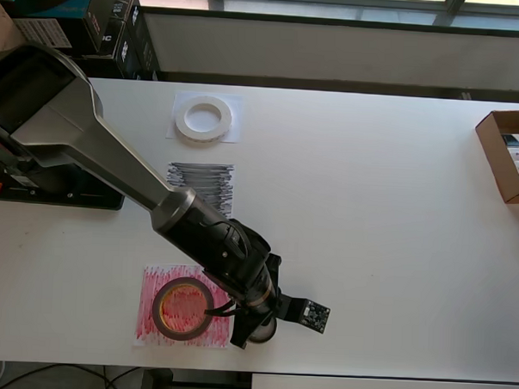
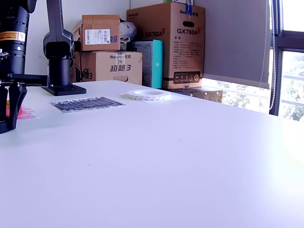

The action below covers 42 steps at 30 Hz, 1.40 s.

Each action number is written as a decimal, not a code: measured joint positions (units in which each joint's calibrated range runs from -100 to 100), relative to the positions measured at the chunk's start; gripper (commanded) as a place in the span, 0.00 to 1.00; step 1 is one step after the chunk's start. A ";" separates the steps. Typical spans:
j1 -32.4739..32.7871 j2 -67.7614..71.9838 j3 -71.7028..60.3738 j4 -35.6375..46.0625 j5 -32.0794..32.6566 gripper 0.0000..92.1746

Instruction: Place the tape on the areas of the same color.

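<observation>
Overhead view: red-brown roll (image 1: pixel 184 308) on red sheet (image 1: pixel 151 310).
Gripper (image 1: pixel 252 330): beside sheet, at black roll; jaw state unclear.

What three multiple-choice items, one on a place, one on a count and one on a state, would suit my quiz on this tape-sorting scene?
1. Where does the white tape roll lie?
A. on the white sheet
B. on the black scribbled sheet
C. on bare table

2. How many tape rolls can be seen in the overhead view?
A. one
B. three
C. four

3. What lies on the black scribbled sheet?
A. a black roll
B. nothing
C. the red-brown roll

Key:
1 A, the white ring sits within the pale sheet near the table's far edge.
2 B, the white roll, the red-brown roll on the red scribbled sheet and the black roll at the gripper show.
3 B, the scribbles lie uncovered in the exterior view.

The gripper is beside the red sheet; its state is unclear.
</observation>
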 measured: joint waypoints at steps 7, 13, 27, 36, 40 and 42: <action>3.07 -6.46 -1.16 0.95 0.08 0.00; 9.49 -15.02 2.68 0.95 0.08 0.00; 27.76 -29.72 22.25 -4.63 2.66 0.00; 32.72 -31.99 34.42 -6.01 2.10 0.00; 32.47 -31.99 38.04 -6.01 2.03 0.00; 32.01 -31.99 39.22 -6.01 1.99 0.00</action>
